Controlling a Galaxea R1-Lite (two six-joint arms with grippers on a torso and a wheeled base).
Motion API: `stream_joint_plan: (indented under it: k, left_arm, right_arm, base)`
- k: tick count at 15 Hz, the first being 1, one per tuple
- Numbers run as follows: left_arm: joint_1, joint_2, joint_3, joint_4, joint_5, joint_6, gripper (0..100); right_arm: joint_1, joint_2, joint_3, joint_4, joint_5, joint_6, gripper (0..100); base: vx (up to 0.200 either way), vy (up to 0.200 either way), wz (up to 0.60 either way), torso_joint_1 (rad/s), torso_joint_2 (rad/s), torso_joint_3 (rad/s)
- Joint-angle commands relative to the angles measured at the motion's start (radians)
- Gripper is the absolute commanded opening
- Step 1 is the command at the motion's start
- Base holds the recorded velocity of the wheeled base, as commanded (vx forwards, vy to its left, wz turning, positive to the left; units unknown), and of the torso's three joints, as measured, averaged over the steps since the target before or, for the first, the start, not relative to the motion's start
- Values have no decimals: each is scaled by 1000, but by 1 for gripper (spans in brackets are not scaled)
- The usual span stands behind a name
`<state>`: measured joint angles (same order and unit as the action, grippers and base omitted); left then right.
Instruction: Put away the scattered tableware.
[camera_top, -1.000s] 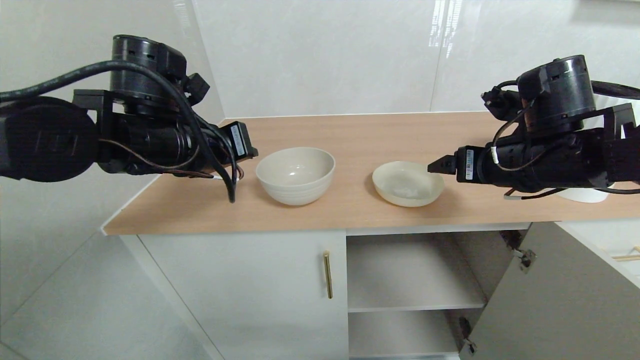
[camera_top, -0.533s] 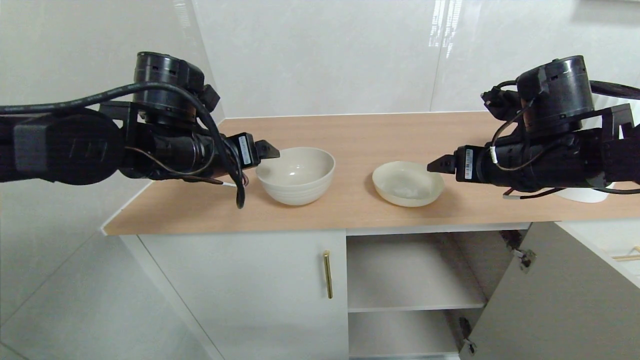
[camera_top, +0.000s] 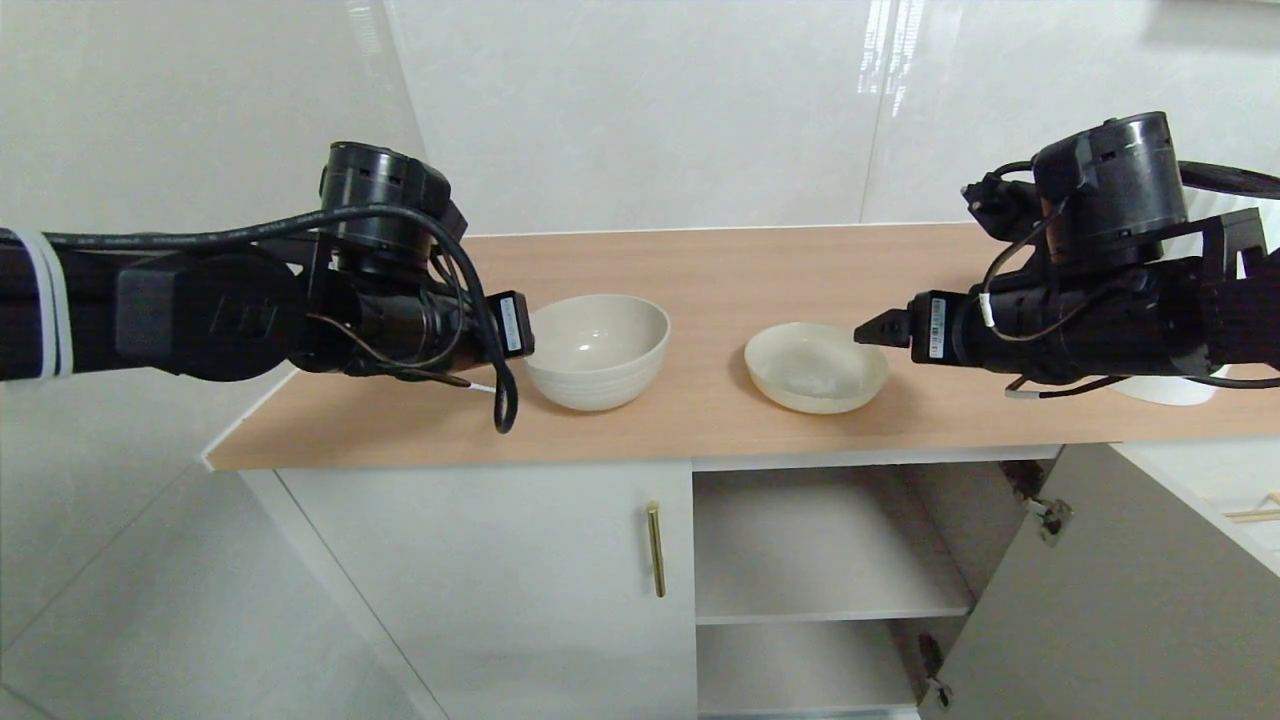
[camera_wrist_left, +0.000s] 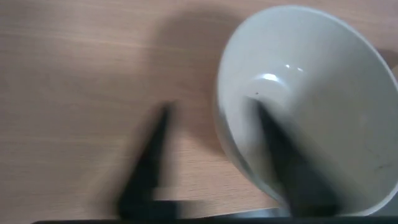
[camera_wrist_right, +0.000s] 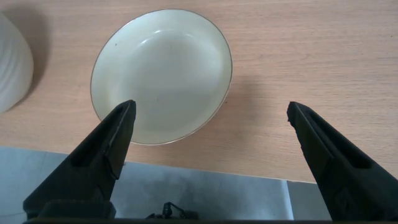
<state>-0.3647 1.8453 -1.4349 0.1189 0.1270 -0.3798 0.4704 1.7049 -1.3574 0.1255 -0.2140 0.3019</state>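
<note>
Ops: Left side status?
Me: My left claw (camera_wrist_left: 211, 115) is partly open with nothing clamped. The fingers straddle the rim of the deep bowl (camera_top: 597, 345) at its 9 o'clock, one inside the wall and one outside above the counter (camera_top: 700, 260).
Ops: Risks?
Me: My guess is the glazed wall is slick and curves away, so a one-sided rim pinch could let the bowl pivot or slip on lift. Closing off-centre could shove it toward 3 o'clock into the shallow dish (camera_top: 815, 365), which is near but not touching. If the outer finger sits too low, it scrapes the counter.
Ops: Right side?
Me: My right claw (camera_wrist_right: 210, 109) is spread wide and empty, hovering at the dish's 3 o'clock edge.
Ops: The bowl itself?
Me: Cream, round, upright, empty. Glossy inside, with faint ribs low on the outside. It sits on the counter at 9 o'clock from the dish. The cabinet shelf (camera_top: 820, 590) is at 6 o'clock below the dish. The open door (camera_top: 1090, 600) could catch an arm going down.
</note>
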Motion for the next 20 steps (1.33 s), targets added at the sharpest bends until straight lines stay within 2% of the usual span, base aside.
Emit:
stream_joint_plan:
  k: [1, 4, 6, 8, 9, 16, 17, 20]
  left_arm:
    - [-7, 9, 1, 1, 2, -1, 0]
    - [-20, -58, 13, 1, 6, -7, 0]
    - [-49, -164, 62, 1, -3, -2, 0]
    - [-62, -196, 73, 1, -1, -1, 0]
    - [-63, -209, 74, 1, -1, -1, 0]
    - [-73, -219, 76, 1, -1, -2, 0]
    - [-82, -225, 82, 1, -1, -1, 0]
    - [-83, -225, 82, 1, -1, -1, 0]
  right_arm:
    - [1, 4, 0, 0, -1, 0, 100]
    - [1, 13, -6, 3, -2, -1, 100]
    - [-10, 53, -38, 23, -19, 5, 100]
    - [-12, 104, -63, 36, -90, 6, 100]
    - [-12, 154, -88, 34, -169, 11, 100]
    - [-10, 199, -114, 32, -173, 37, 100]
    - [-10, 202, -114, 32, -173, 48, 0]
    - [-9, 216, -117, 32, -151, 52, 0]
  base:
    - [0, 0, 0, 0, 0, 0]
    - [0, 0, 0, 0, 0, 0]
    - [0, 0, 0, 0, 0, 0]
    - [0, 0, 0, 0, 0, 0]
    - [0, 0, 0, 0, 0, 0]
    - [0, 0, 0, 0, 0, 0]
    - [0, 0, 0, 0, 0, 0]
    - [0, 0, 0, 0, 0, 0]
